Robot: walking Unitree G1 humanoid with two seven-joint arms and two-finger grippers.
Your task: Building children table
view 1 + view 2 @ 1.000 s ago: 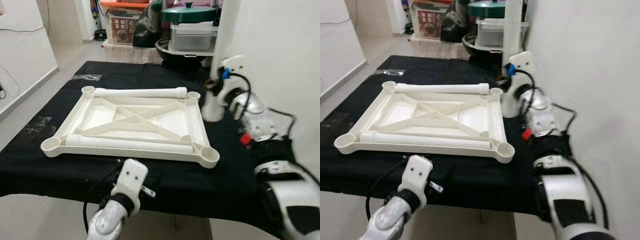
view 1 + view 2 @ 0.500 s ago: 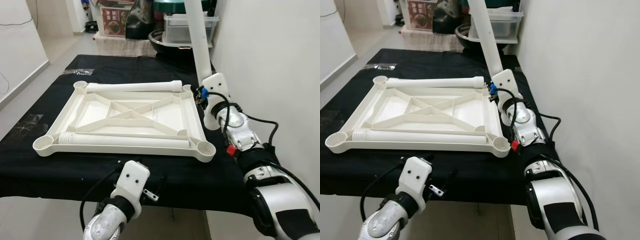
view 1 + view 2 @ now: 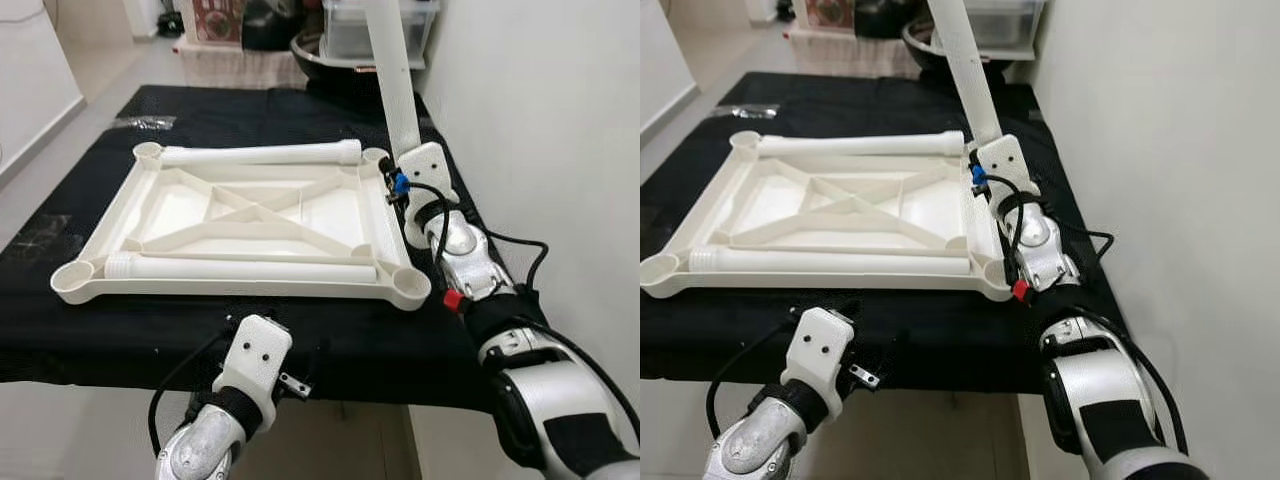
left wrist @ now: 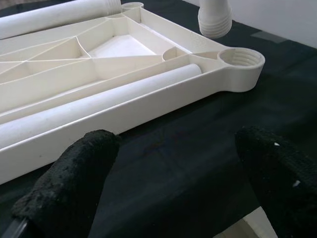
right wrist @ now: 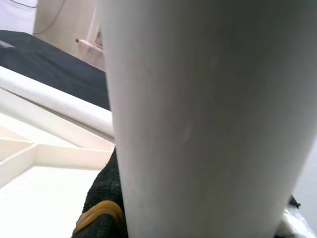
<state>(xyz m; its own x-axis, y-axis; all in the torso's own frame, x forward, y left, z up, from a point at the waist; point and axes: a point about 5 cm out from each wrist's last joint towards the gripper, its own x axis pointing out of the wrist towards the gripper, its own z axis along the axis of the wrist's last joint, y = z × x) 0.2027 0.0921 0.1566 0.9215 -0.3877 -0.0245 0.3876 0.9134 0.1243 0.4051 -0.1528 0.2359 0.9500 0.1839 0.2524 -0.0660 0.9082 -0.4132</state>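
The inverted white tabletop [image 3: 250, 225] lies on the black-covered bench [image 3: 330, 340], two loose legs [image 3: 240, 268] resting inside it. At its 2 o'clock corner, the right gripper [image 3: 405, 180] clamps an upright table leg [image 3: 392, 85] beside the corner socket [image 3: 376, 158]. Step in hand: leg fitting. Next move calls for aligning the threaded end and seating it. The left gripper [image 4: 168, 173] hangs spread and empty at 6 o'clock.

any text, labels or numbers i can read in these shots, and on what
None can be read.
Red box on a low cloth-covered stand beyond the table: it carries print, but too small and cut off to read.
White tabletop, its legs and both arms: no visible lettering.
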